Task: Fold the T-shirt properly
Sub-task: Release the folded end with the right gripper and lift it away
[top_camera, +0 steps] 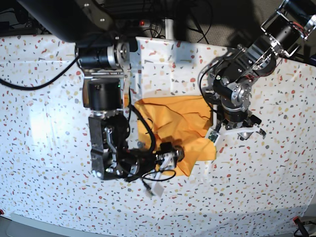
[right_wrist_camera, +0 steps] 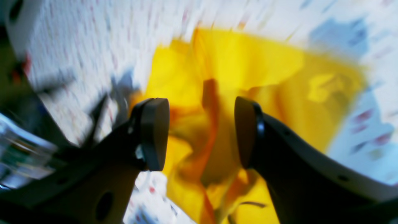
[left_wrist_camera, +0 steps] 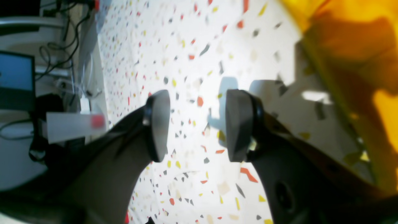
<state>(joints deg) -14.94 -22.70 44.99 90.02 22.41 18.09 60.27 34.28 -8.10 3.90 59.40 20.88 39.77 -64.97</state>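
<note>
One T-shirt (top_camera: 173,131) is seen, lying bunched on the speckled desk (top_camera: 44,133) between two end effectors. It looks soft, light and floppy, so an edge or corner is best pinched. The right end effector (right_wrist_camera: 202,133) at 7 o'clock and the left end effector (left_wrist_camera: 197,124) at 3 o'clock are both spread apart, with nothing held.

T-shirt (top_camera: 174,126): crumpled on table (top_camera: 44,133), mid-table in base view, between the two arms | right gripper (right_wrist_camera: 201,133): above T-shirt, at its left in base view | left gripper (left_wrist_camera: 197,126): over bare table, T-shirt just beside, at its right in base view
</note>
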